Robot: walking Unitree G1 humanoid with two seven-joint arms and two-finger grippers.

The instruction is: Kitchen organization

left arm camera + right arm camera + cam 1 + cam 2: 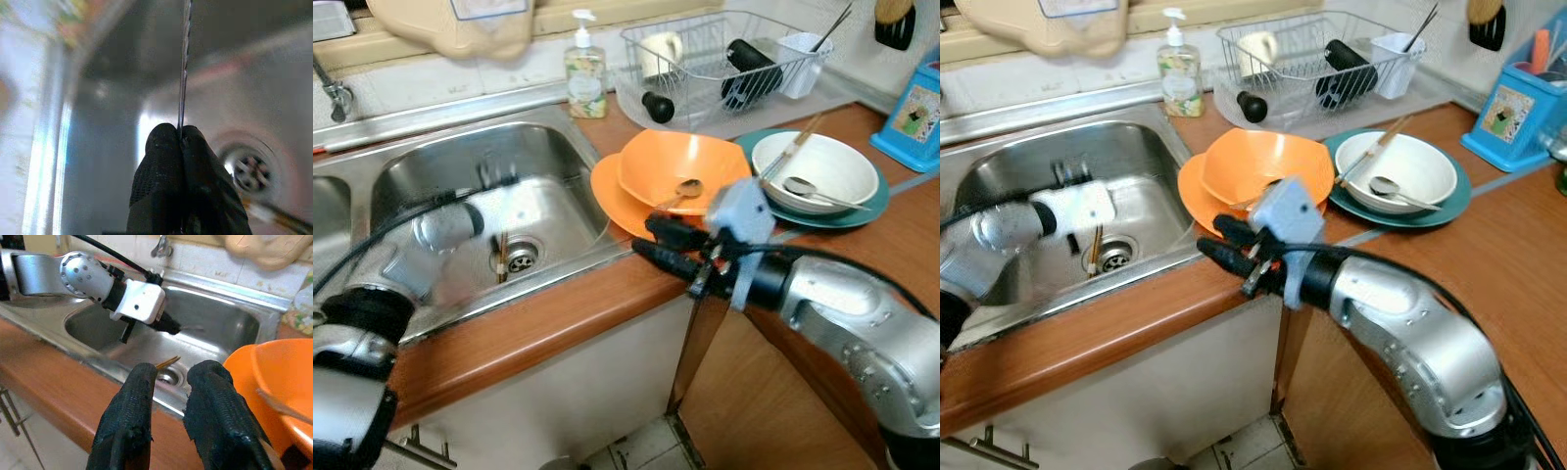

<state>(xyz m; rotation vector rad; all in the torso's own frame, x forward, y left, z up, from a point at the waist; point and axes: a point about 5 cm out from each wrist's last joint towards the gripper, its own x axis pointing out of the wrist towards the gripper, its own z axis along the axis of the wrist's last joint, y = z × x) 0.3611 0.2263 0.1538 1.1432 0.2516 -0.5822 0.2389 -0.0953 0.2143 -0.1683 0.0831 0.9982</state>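
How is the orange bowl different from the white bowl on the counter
The orange bowl sits tilted on an orange plate by the sink; the white bowl sits level on a teal plate. The orange bowl holds a single spoon; the white bowl holds a spoon and chopsticks. Each rests on a plate.

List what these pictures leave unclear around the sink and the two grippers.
- Thin utensil in the left gripper: motion blur in the left wrist view hides its type.
- Wooden stick by the sink drain: part hidden by the left arm.
- Items in the dish rack: too small behind the wires.
- Right gripper: fingers apart, holding nothing.
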